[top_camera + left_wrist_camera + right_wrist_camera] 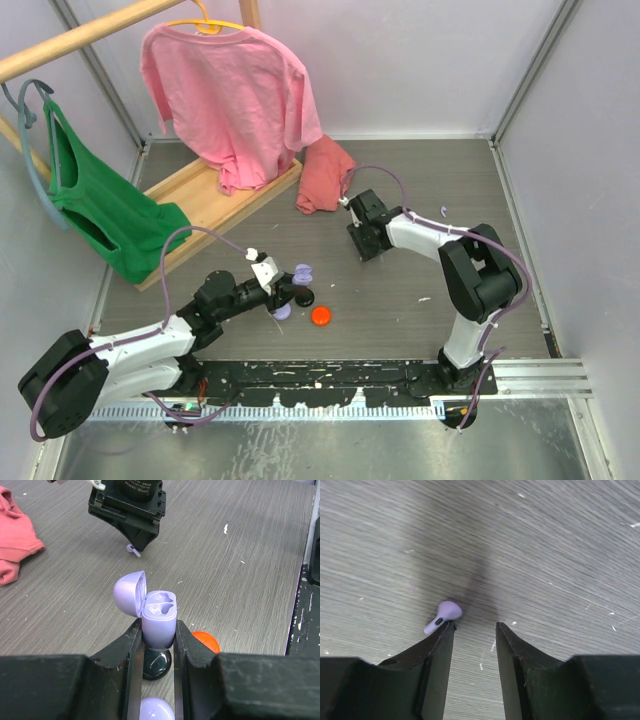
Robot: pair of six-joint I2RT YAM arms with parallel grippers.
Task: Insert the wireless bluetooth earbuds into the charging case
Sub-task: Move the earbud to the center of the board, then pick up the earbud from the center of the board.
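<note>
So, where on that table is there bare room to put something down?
Bare table behind the right arm, right of the red cloth; also between the orange puck and the right arm's base. Crowded around the left gripper, its lavender case and pucks.

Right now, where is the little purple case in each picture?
Top view: the purple case sits mid-table, held by the left gripper.
Left wrist view: case at centre, lid open, between the fingers.
Right wrist view: not in it.
Shared landmark: the right gripper, in all three views.

Lavender charging case (160, 622), lavender earbud (445, 612), orange-red puck (321, 315), pink T-shirt (235, 95), green top (110, 215), grey wood-grain table (430, 185)
</note>
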